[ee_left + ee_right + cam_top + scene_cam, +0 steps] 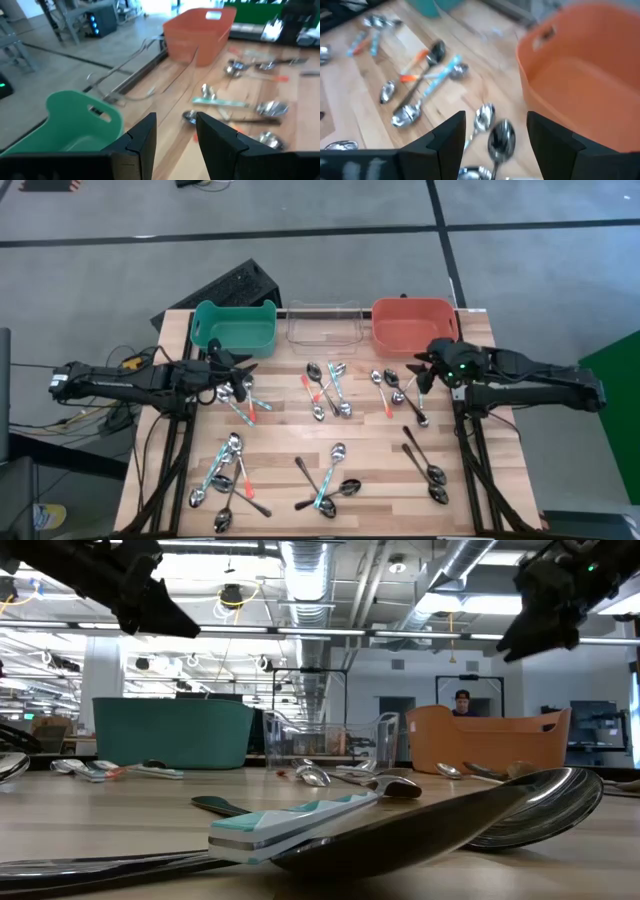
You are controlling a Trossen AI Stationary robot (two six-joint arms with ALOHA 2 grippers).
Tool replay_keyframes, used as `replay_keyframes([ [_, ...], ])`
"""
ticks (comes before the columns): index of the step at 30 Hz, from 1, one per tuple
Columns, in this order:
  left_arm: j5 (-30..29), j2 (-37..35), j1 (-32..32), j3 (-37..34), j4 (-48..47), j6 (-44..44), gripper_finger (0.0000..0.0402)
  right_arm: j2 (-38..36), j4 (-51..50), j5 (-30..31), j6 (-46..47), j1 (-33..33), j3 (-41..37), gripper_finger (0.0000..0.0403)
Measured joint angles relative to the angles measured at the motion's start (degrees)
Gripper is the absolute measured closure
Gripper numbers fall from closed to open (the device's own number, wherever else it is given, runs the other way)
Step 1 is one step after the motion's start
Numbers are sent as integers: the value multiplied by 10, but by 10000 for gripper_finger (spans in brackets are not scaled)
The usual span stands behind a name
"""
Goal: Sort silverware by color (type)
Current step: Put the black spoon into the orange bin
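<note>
Spoons with shiny bowls and orange, teal or dark handles lie in loose groups on the wooden table [290, 435]: near my left gripper [240, 398], at the middle [328, 388], at the right [400, 392], and along the near edge [228, 475], [325, 485], [425, 465]. My left gripper [228, 366] [176, 125] hangs open above the table's left side, beside the teal bin [234, 327]. My right gripper [425, 367] [496, 125] hangs open above the right side, in front of the orange bin [413, 323]. Neither has anything between its fingers.
A clear bin [323, 323] stands between the teal and orange bins along the far edge. A black crate [225, 285] lies on the floor behind the table. Cables hang at the left [120, 415]. A person [462, 700] stands far behind the orange bin.
</note>
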Motion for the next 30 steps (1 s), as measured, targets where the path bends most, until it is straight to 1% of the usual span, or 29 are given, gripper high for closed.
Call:
replay_keyframes([
  [2,0,3,7,1,-13,-8,276,19,-27,-12,61,1,0,168],
  [5,8,3,17,1,-15,-40,276,47,-47,-71,141,2,0,168],
  [8,25,1,21,1,-15,-69,276,70,-48,-118,180,14,0,168],
  [16,25,3,21,1,19,-59,276,126,-70,-143,182,62,0,168],
  [23,25,2,21,1,12,-54,276,189,-82,-122,196,102,0,168],
  [30,24,2,21,1,-2,-55,276,274,-83,-121,194,109,0,168],
])
